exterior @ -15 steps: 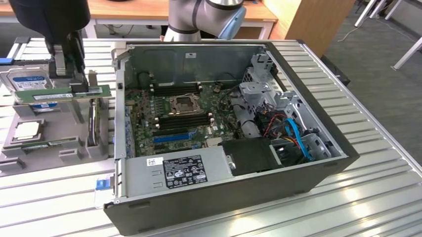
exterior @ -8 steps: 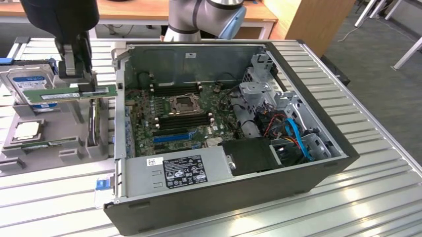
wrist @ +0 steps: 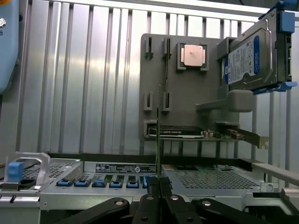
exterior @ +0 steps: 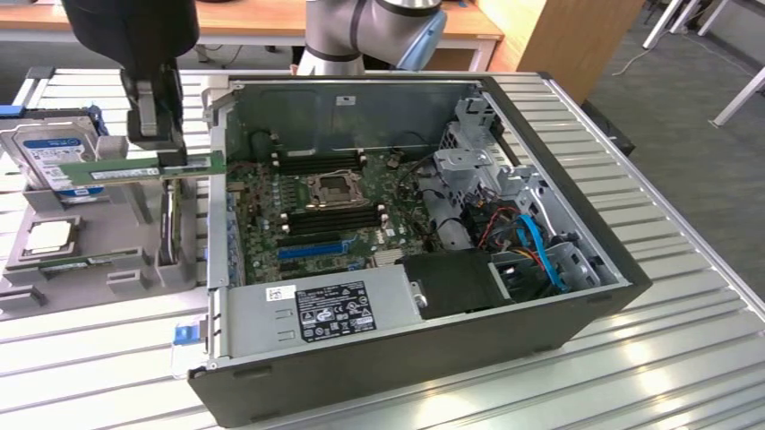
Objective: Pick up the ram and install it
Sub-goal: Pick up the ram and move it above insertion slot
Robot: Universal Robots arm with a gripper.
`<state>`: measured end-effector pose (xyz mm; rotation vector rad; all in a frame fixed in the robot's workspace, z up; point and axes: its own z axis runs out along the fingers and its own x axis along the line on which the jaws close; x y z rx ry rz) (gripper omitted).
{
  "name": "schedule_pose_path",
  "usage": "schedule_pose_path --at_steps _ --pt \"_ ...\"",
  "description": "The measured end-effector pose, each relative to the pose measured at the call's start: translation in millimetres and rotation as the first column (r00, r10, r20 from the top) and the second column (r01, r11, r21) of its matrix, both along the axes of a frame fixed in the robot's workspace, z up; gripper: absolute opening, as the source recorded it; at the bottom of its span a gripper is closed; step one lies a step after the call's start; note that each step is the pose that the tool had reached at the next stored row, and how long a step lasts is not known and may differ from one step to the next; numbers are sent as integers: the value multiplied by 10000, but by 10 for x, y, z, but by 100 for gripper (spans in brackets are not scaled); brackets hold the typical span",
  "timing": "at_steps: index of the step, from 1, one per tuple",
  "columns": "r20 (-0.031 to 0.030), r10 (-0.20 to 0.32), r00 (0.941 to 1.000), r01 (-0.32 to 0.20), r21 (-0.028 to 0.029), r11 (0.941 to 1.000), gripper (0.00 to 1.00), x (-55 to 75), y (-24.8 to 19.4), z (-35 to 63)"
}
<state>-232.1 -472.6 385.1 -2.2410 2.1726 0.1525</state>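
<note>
Where the jaws meet, I log them closed on the ram, which is pinched edge-on by the gripper.

- Item: ram held level in the air above the grey holder.
- Item: hard drive propped on that holder, with an expansion card seated in it.
- Item: open computer case just beside the holder, on the exterior view's right, motherboard exposed.

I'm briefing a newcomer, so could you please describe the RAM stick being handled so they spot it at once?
Find the open computer case; at the exterior view's left of it sits a grey parts holder. Above that holder the end effector grips the RAM stick: a long, narrow green board with a white sticker, unlike the blue-labelled hard drive nearby.
</note>
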Motion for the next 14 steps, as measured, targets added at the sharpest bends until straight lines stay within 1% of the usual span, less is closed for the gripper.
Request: schedule_pose_path --at_steps 14 --pt "-11 5 10000 -5 0 10000 12 253 -3 0"
